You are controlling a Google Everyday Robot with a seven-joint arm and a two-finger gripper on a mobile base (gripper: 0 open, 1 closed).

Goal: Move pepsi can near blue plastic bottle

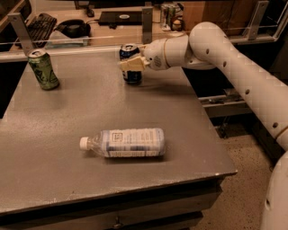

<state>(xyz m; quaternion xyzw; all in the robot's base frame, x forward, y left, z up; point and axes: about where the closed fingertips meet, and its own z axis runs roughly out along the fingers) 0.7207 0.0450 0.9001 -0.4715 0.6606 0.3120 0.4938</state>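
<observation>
the pepsi can (132, 77) stands upright near the far edge of the desk (189, 121), a little right of its middle. the gripper (130, 64) is at the can, its pale tip lying across the front of the can's upper half, and the white arm (225, 56) reaches in from the right and bends back down the right edge of the view, where it is cut off. whether the gripper is clamped on the can or only set against it cannot be told, since its far side is hidden behind the can. the blue plastic bottle (123, 143) lies on its side on the near half of the desk, its white cap pointing left, well apart from the pepsi can; nothing lies on the grey surface between the two. a green can (43, 69) stands upright near the far left corner, well apart from both. beyond the desk runs a low rail with upright metal posts (147, 20), and behind it a second surface carries a keyboard (38, 22), a dark rounded object (72, 28) that is hard to make out, a flat dark device (119, 17) and a few cans or jars (168, 11) cut off by the top edge. the gripper covers the pepsi can's middle, and the print on the bottle's label is too small to read.
</observation>
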